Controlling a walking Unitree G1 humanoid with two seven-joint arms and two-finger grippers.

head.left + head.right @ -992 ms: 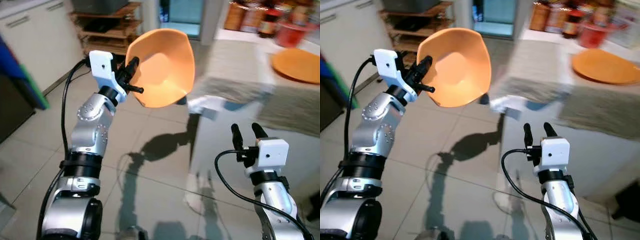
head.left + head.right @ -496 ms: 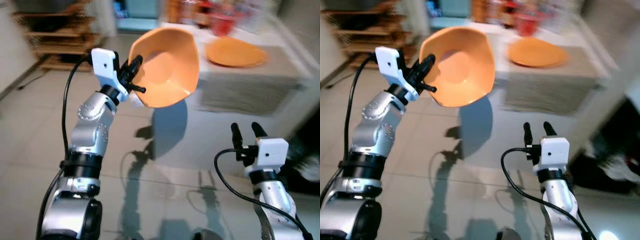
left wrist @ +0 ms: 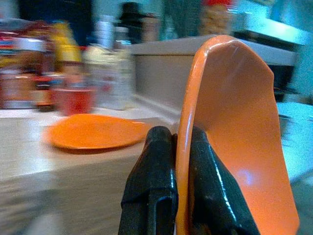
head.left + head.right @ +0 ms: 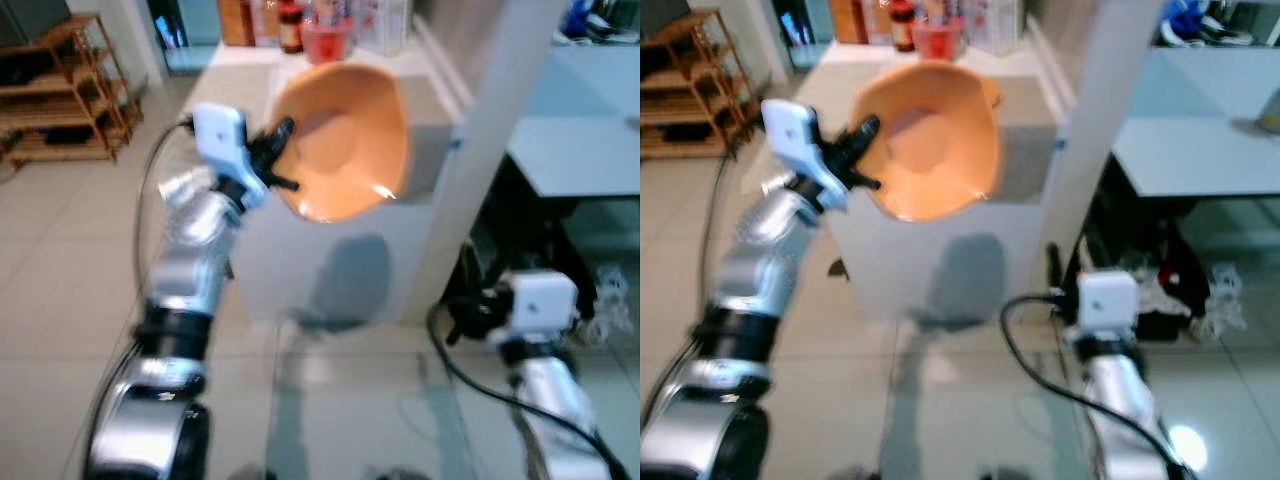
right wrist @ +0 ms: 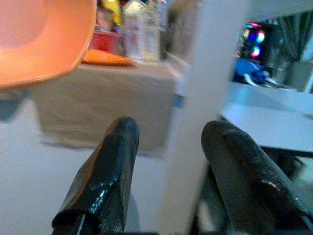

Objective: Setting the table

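The left gripper (image 3: 171, 171) is raised in front of the robot and holds an orange bowl (image 4: 345, 140) by its rim. The two black fingers (image 3: 151, 181) are closed tight on the rim, one on the outside and one on the inside of the bowl. The bowl is tilted on its side, so its hollow faces toward the camera and to the robot's right. It is in the air, in front of the near edge of a table (image 4: 940, 240) and touching nothing else.

On the table lies an orange plate (image 3: 95, 131), flat on a grey-beige mat (image 5: 98, 93). Behind the plate stand a red cup (image 3: 73, 99) and several bottles and jars (image 3: 29, 63), which are blurred. The plate is well apart from the bowl.

The right gripper (image 5: 168, 161) is low, at the robot's right side. Its fingers (image 5: 110, 171) are spread wide apart and hold nothing. They point toward the table's side and a white pillar (image 4: 490, 130) that stands just beside the table. To the right of the pillar there is a pale blue desk (image 4: 1190, 150), with dark things under it that cannot be made out.

A wooden shelf (image 4: 60, 90) stands far on the left, on the tiled floor (image 4: 60, 260). The head views are blurred.
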